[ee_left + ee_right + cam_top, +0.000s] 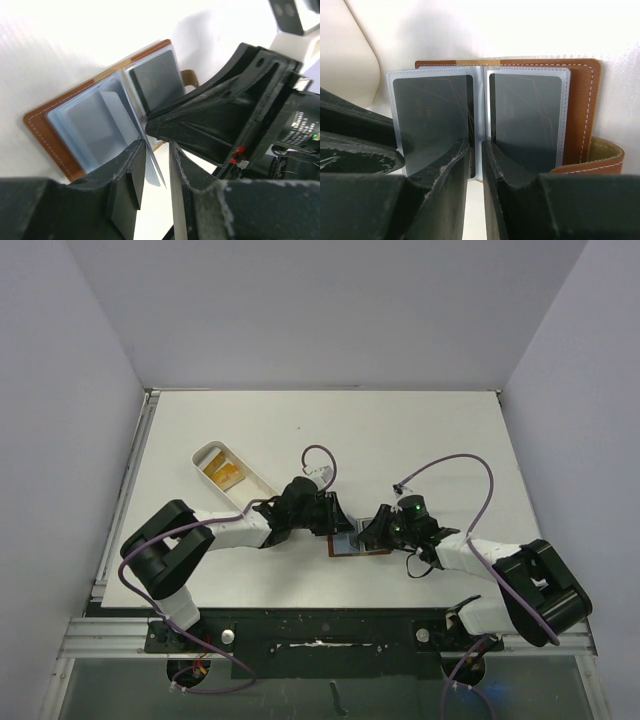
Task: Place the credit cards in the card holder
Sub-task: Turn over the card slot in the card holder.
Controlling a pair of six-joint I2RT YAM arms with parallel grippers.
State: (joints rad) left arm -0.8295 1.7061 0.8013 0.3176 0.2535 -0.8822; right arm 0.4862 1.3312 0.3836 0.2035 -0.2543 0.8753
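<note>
Both grippers, left (155,167) and right (476,165), look clenched on the card holder's (582,100) clear sleeves. Best keep the pages spread flat. Two yellow-orange cards (222,473) wait in the white tray (255,483).

card holder (582,100): tan leather look, pale stitching, glossy clear plastic sleeves | grey cards (527,117): smooth, dull sheen | left gripper (155,150), right gripper (475,150): matt black plastic, scuffed edges | tray (232,476): smooth white plastic | table (400,430): matt white
</note>
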